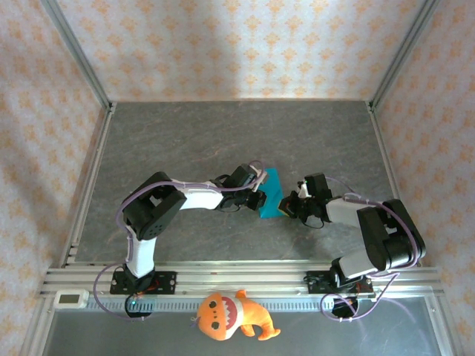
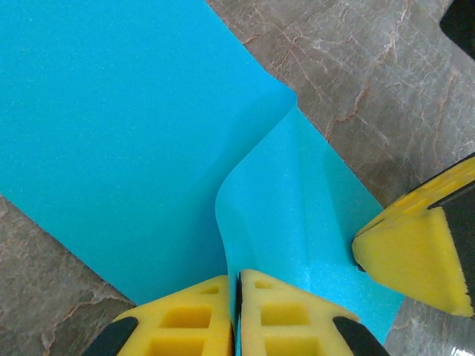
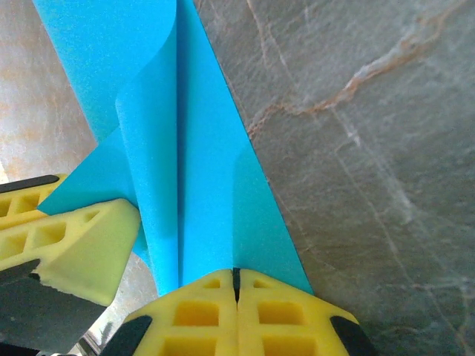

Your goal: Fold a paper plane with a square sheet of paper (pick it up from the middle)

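Observation:
The cyan-blue sheet of paper (image 1: pixel 272 187) sits mid-table between both grippers, partly folded, with one flap curling up along a crease. In the left wrist view my left gripper (image 2: pixel 237 280) is shut on a raised fold of the paper (image 2: pixel 111 133), which runs between its yellow pads. In the right wrist view my right gripper (image 3: pixel 236 276) is shut on the near edge of the paper (image 3: pixel 211 170), right where the crease ends. From above, the left gripper (image 1: pixel 258 199) and right gripper (image 1: pixel 288 208) are on opposite sides of the paper, with a strip of it between them.
The grey marbled table (image 1: pixel 223 133) is walled by patterned panels on three sides. An orange plush toy (image 1: pixel 226 315) lies in front of the arm bases, beyond the rail. A small white device (image 1: pixel 70 298) sits at the near left corner.

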